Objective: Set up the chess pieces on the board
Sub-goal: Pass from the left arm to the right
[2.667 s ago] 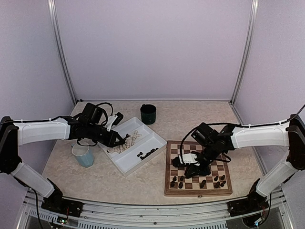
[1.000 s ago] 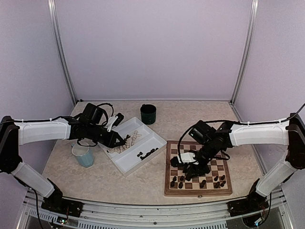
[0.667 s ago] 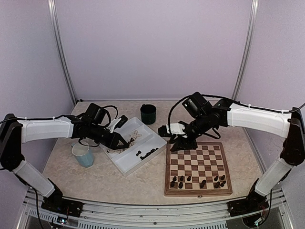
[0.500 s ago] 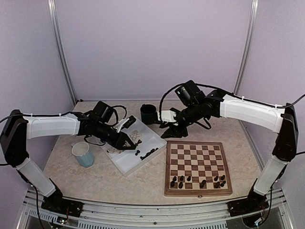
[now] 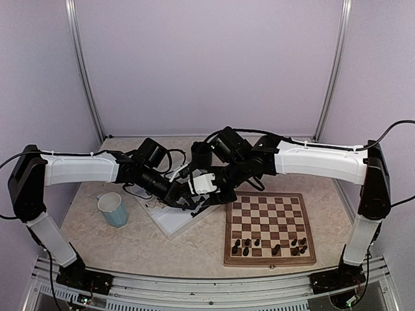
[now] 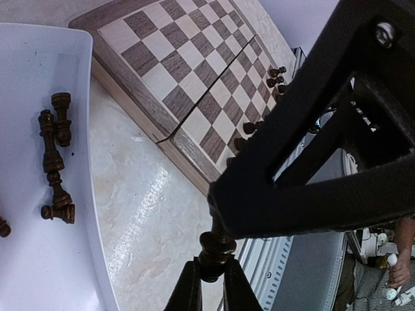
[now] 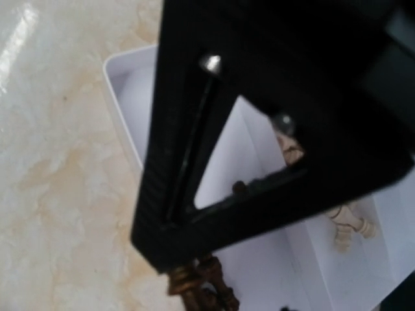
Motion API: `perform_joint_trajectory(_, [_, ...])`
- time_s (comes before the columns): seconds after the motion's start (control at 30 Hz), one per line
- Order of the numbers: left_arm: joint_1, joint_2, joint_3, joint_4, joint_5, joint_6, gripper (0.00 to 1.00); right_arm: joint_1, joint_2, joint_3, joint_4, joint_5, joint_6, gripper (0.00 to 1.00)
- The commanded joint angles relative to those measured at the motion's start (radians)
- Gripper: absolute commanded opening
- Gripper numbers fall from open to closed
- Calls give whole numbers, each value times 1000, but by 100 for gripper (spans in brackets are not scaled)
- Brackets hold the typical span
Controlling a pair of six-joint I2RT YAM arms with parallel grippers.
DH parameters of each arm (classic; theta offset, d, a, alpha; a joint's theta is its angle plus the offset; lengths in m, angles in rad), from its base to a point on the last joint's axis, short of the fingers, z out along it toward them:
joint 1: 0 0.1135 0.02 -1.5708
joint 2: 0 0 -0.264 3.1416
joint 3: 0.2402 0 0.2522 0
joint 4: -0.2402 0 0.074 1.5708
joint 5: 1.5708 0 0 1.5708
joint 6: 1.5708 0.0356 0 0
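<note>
Left claw [image 6: 211, 295] was pinched almost shut on a dark brown chess piece [image 6: 217, 247], which it held over the worktop [image 6: 139, 207] just off the white tray's [image 6: 39, 65] rim. Right claw [image 5: 206, 194] hung over the tray, and it was open, though how far could not be told. Several dark pieces [image 6: 55, 155] lay inside the tray. The chessboard [image 6: 194, 65] sat just beside the tray. A few dark pieces [image 6: 277, 70] stood on its rows away from the tray.
</note>
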Motion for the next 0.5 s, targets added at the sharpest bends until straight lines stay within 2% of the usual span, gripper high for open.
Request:
perform_joint_trajectory(0.0, [-5, 45, 38, -14, 77, -16, 10, 29, 19, -23, 16, 59, -39, 47])
perform_joint_trajectory(0.27, [-5, 55, 39, -16, 91, -16, 10, 52, 39, -45, 10, 134, -86, 37])
perform_joint_trajectory(0.47, [-4, 58, 48, -20, 109, -17, 10, 58, 49, -52, 10, 154, -95, 23])
